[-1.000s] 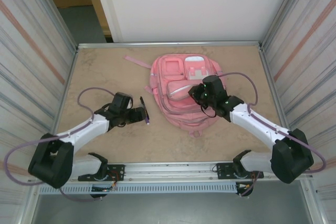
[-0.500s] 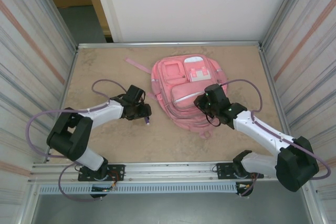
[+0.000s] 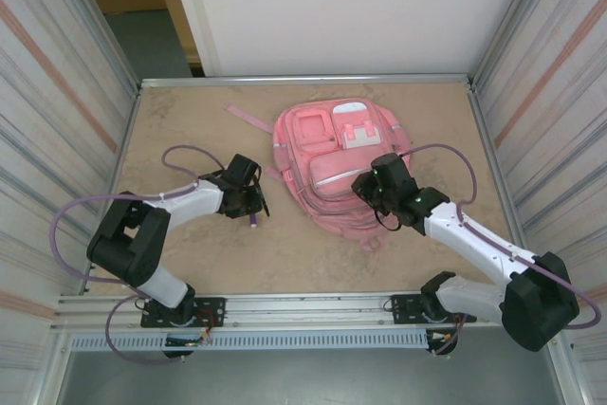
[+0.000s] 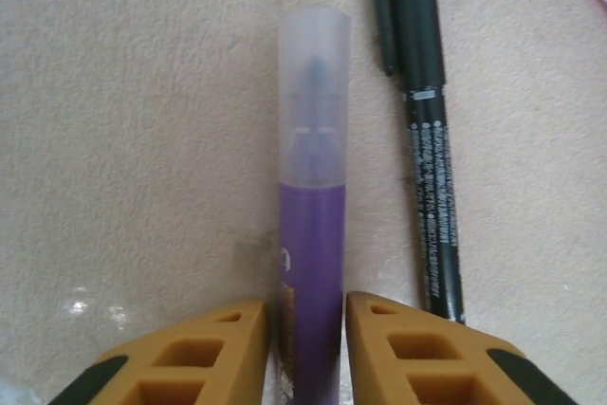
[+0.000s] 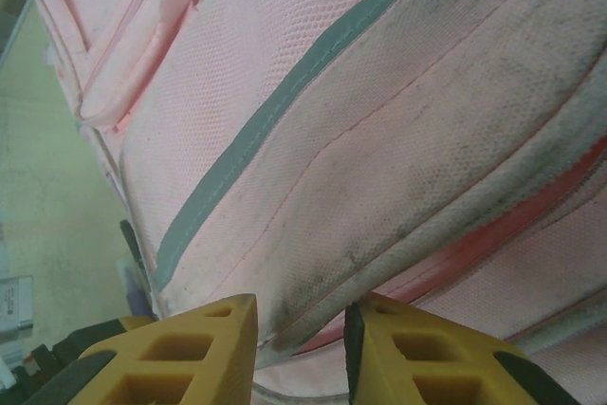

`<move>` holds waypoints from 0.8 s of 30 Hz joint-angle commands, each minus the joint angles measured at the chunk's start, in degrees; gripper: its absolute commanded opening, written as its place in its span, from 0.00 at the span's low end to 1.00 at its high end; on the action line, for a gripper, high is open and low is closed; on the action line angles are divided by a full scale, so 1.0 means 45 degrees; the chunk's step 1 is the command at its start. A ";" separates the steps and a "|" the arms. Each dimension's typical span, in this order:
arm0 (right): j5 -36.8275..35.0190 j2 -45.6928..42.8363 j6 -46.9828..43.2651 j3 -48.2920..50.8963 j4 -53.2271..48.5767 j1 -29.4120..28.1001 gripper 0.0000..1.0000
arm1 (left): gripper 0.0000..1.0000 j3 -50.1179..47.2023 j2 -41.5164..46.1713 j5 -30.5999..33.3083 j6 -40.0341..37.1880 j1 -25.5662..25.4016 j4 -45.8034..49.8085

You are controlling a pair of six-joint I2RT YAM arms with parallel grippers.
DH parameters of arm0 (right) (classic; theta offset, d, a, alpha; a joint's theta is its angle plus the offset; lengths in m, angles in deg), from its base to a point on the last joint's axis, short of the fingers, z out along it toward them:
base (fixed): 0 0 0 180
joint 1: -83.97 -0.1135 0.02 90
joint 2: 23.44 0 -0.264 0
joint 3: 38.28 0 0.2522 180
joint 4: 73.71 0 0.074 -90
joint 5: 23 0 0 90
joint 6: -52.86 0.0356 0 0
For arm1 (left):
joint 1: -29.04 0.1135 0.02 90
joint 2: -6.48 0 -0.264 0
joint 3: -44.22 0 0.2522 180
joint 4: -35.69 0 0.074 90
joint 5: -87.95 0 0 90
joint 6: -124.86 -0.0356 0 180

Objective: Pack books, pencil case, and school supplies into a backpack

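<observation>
The purple pen [image 4: 311,263] lies on the table with its frosted cap pointing away from me, and my left gripper [image 4: 305,329] is closing on its barrel. The thin black pen [image 4: 427,139] lies just to its right, untouched. From above, my left gripper [image 3: 252,206] sits left of the pink backpack [image 3: 332,173], with the purple pen [image 3: 254,221] poking out of it. My right gripper [image 3: 365,187] rests on the backpack's right side. Its jaws [image 5: 301,329] stand a little open around a grey-edged fold of the backpack [image 5: 379,139]. The books and the pencil case are hidden.
A loose pink strap [image 3: 248,114] trails from the backpack towards the back left. Metal walls close in the table [image 3: 190,263] on both sides, with a white panel behind. Bare tabletop runs along the front.
My left gripper has been closing on the purple pen, which shifted slightly left. My right gripper slid down the backpack's right side and its jaws eased apart.
</observation>
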 commanded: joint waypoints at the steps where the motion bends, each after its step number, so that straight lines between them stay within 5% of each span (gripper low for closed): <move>1: -0.0617 -0.0220 -0.0754 -0.0763 -0.0512 -0.0081 0.36 | 0.25 -0.0209 -0.0893 -0.0516 0.0099 0.0130 -0.0176; 5: -0.1076 0.0060 -0.2385 -0.1891 -0.1471 -0.0072 0.51 | 0.15 -0.0513 -0.0863 -0.0788 -0.0116 0.0232 -0.0334; 15: -0.0538 0.0623 -0.5180 -0.3569 -0.2564 -0.0110 0.60 | 0.12 -0.0405 0.2712 -0.3007 -0.1654 0.0379 0.0273; 21: 0.4719 0.2038 -0.4901 -0.3491 0.0236 -0.0231 0.61 | 0.09 -0.0746 0.4805 -0.5772 -0.1975 0.0089 -0.2172; 24: 0.5564 0.2817 -0.4443 -0.3722 0.0928 -0.0602 0.62 | 0.09 -0.0491 0.5060 -0.6353 -0.2302 -0.0306 -0.2639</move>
